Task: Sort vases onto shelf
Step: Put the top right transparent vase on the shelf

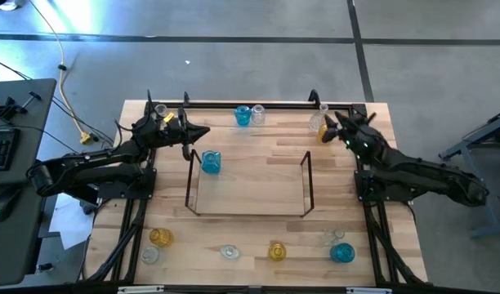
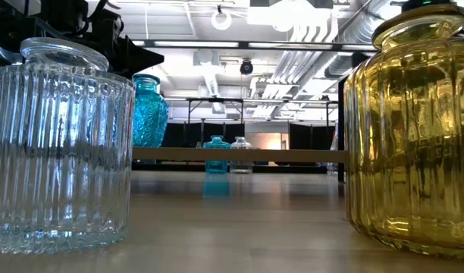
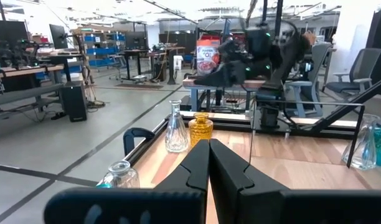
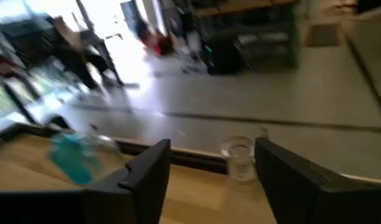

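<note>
Left gripper (image 1: 203,131) clenched on nothing, just behind shelf (image 1: 248,214), beside blue vase (image 1: 211,162) on its left end; a swing could topple it. Right gripper (image 1: 328,125) released, beyond shelf's right end by amber vase (image 1: 323,135) and clear vase (image 4: 238,158); a misjudged close could knock either. No readable writing

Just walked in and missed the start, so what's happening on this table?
A two-armed robot is sorting small glass vases onto the shelf. One blue vase already stands at the shelf's left end; the others sit along the table's far and near edges. The left gripper, fingers shut and empty, hangs just beyond that blue vase. The right gripper, fingers open, is at the far right corner, lined up on a clear vase there.
</note>
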Motion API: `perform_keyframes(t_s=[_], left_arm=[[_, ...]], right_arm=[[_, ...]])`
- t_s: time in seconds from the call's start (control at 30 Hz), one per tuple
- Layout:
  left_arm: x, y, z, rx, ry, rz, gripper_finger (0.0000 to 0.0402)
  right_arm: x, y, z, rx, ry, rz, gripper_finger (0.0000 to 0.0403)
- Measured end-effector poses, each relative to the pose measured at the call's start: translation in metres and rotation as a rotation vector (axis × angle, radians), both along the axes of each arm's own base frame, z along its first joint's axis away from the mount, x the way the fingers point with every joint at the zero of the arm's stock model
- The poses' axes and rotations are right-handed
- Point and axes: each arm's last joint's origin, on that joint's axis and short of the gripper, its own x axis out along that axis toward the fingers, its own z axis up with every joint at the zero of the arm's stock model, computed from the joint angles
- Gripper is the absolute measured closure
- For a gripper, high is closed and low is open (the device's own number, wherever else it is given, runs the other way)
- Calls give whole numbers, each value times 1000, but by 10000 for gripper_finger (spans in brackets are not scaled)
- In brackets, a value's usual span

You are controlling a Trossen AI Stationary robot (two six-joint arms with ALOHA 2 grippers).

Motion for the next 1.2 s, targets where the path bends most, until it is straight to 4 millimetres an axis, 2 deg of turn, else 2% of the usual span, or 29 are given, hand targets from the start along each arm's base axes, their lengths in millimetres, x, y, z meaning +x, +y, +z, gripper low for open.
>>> perform_keyframes(t_s=[0.2, 0.4, 0.57, 0.73, 0.97, 1.2], left_arm=[[0, -1, 0, 2, 2, -37, 401], [0, -3, 0, 6, 4, -95, 401], [1, -3, 0, 7, 4, -109, 401], [1, -3, 0, 8, 4, -109, 401], [1, -3, 0, 7, 4, -109, 401], [1, -3, 0, 7, 4, -108, 401]], right_arm=[[16, -38, 11, 151, 145, -78, 145], [29, -77, 19, 304, 198, -103, 143], [37, -97, 20, 432, 252, -138, 143], [44, -102, 18, 491, 297, -136, 143], [43, -101, 13, 543, 306, -151, 148], [43, -101, 13, 535, 318, -143, 213]])
